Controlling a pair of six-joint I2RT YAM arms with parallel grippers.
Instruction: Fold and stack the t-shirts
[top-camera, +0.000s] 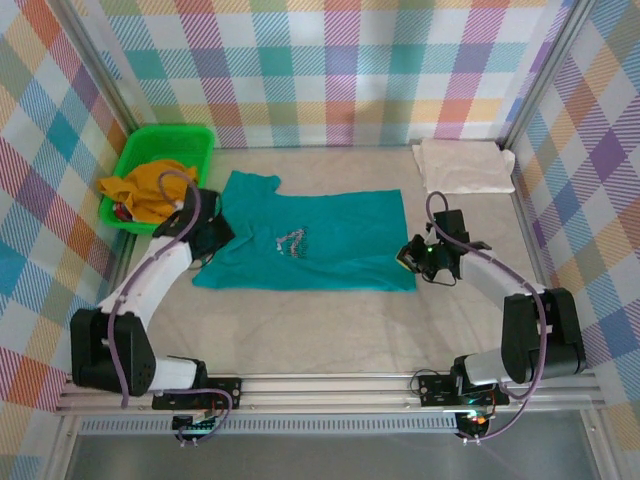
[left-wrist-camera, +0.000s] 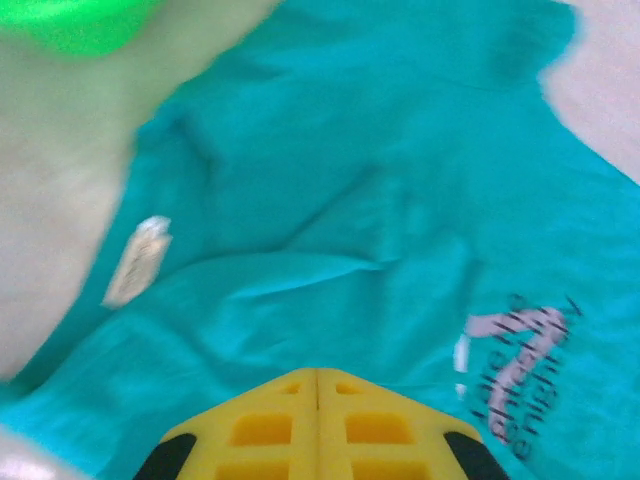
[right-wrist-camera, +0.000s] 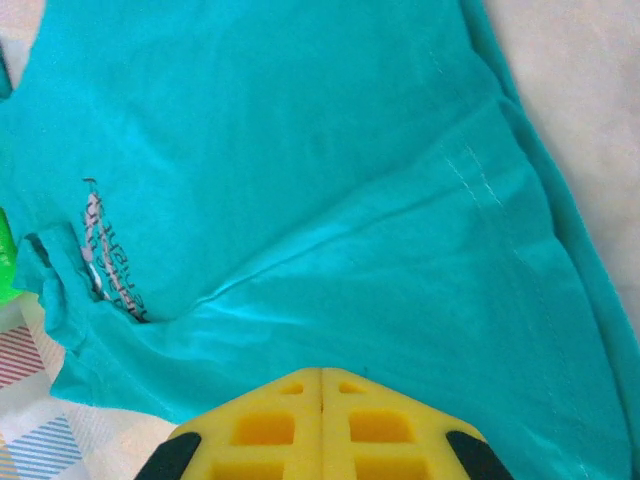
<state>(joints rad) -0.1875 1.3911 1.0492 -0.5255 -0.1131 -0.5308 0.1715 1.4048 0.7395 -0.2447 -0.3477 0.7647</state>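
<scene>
Teal t-shirt (top-camera: 335, 232) lies spread flat (silver print (top-camera: 291, 240) showing).

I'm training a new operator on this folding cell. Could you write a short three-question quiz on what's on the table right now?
1. True or false: the cream t-shirt lies folded at the far right corner of the table.
2. Which lies in the green basket? A) a yellow garment B) a blue towel C) nothing
3. Fill in: at the ends of the teal t-shirt, the left hand and the right hand are both ____.
Key: 1 true; 2 A; 3 shut.
</scene>
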